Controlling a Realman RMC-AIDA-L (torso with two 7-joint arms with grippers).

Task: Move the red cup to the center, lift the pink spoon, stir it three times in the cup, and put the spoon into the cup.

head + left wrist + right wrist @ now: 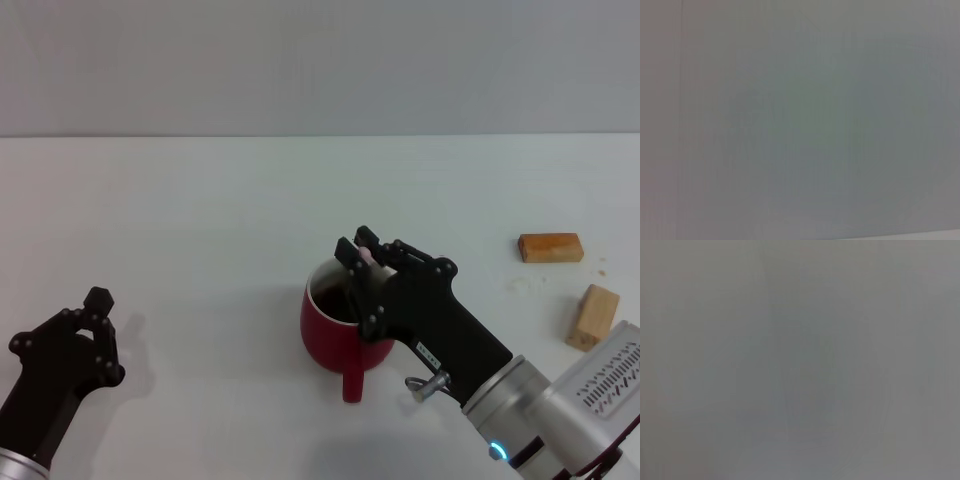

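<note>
The red cup [330, 338] stands near the middle of the white table, its handle [353, 380] pointing toward me and dark liquid inside. My right gripper [358, 254] hovers over the cup's far rim, shut on the pink spoon [366, 257]. Only a small piece of the spoon's pale pink handle shows between the fingers; the rest of the spoon is hidden behind the gripper. My left gripper [88, 322] is parked at the near left, away from the cup. Both wrist views show only a blank grey surface.
Two tan wooden blocks lie at the right: one flat [550, 247] farther back, one tilted [591, 316] nearer, close to my right arm. The white table [200, 220] ends at a grey wall behind.
</note>
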